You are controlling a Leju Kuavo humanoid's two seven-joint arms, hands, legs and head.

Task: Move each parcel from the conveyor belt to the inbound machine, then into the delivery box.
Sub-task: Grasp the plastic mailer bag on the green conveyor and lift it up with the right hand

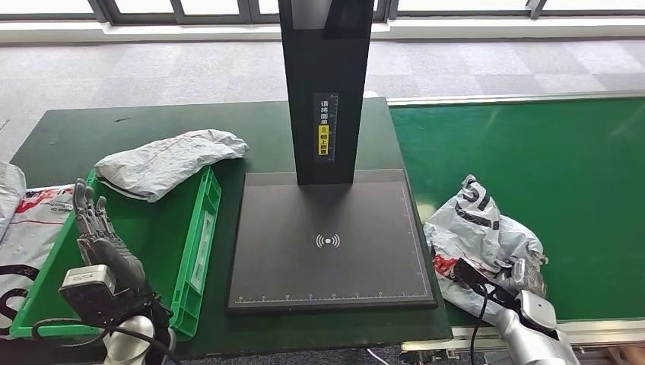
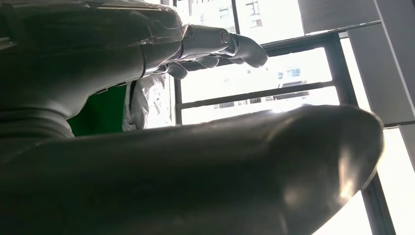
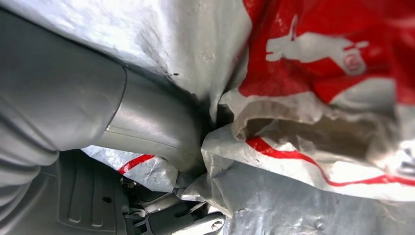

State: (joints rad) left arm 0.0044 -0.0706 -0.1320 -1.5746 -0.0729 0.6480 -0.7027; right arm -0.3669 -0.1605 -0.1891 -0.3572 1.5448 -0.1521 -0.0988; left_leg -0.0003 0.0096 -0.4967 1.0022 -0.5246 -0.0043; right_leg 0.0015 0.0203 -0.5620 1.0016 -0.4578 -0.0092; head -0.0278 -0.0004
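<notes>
Right hand point(image 1: 525, 277) grips parcel point(image 1: 487, 228) on conveyor belt point(image 1: 563, 160).

- Head view is looking forward and down from high on the body, taking in the inbound machine point(image 1: 329, 236) at centre, the green delivery box point(image 1: 194, 251) on the left and the conveyor belt point(image 1: 548, 175) on the right.
- Left wrist view is sitting close behind the left hand point(image 2: 147, 112), facing up toward the far windows point(image 2: 274, 73); it is sharing the box's green and a grey parcel point(image 2: 149, 100) with the head view.
- Right wrist view is pressing very near the crumpled parcel point(image 3: 313, 88) on the belt, also seen near right in the head view.
</notes>
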